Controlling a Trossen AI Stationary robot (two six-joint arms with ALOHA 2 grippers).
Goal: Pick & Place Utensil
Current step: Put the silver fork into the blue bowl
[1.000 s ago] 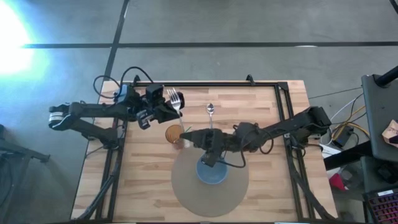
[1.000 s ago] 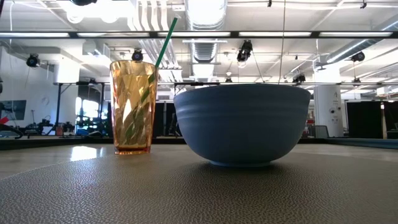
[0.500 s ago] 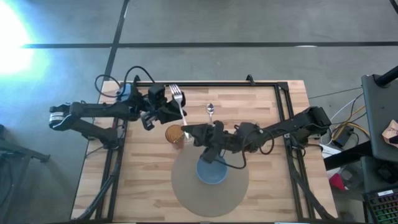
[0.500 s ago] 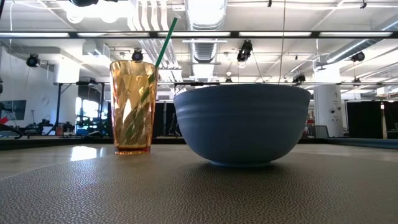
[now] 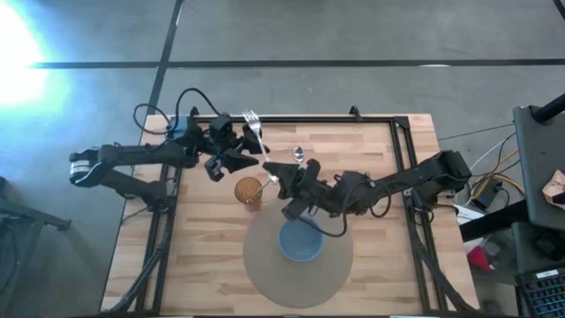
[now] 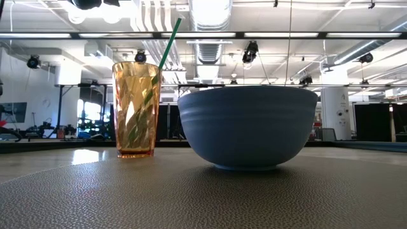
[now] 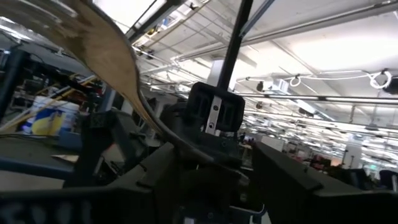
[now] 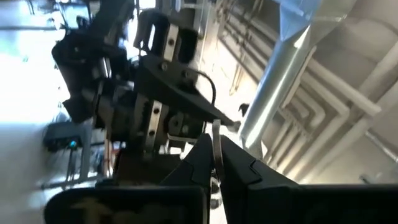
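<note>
A silver fork (image 5: 255,132) hangs above the table's far left part, tines (image 5: 251,117) toward the far edge. My right gripper (image 5: 275,175) is shut on its handle end. My left gripper (image 5: 242,148) is open beside the fork's shaft, its fingers (image 7: 292,180) apart on either side of it. A silver spoon (image 5: 299,155) lies on the wood, to the right of the fork. An amber cup (image 5: 249,190) with a green straw (image 6: 169,43) stands left of a blue bowl (image 5: 300,244). My right gripper pinches the fork's thin handle (image 8: 216,138) near its free end between its two fingers (image 8: 203,159). The fingers come from the table's right side and lie across the handle. The fork is lifted clear and slants away toward the far edge.
The bowl (image 6: 248,127) sits on a round grey mat (image 5: 265,265), and the cup (image 6: 135,108) stands at the mat's far left rim. A black frame (image 5: 388,120) runs along the table's far and side edges. Bare wood lies at the near left.
My left gripper has opened and let go of the fork, staying near the shaft. My right gripper, shut on the handle end, has moved from beside the cup toward the far edge, carrying the fork a little farther that way.
</note>
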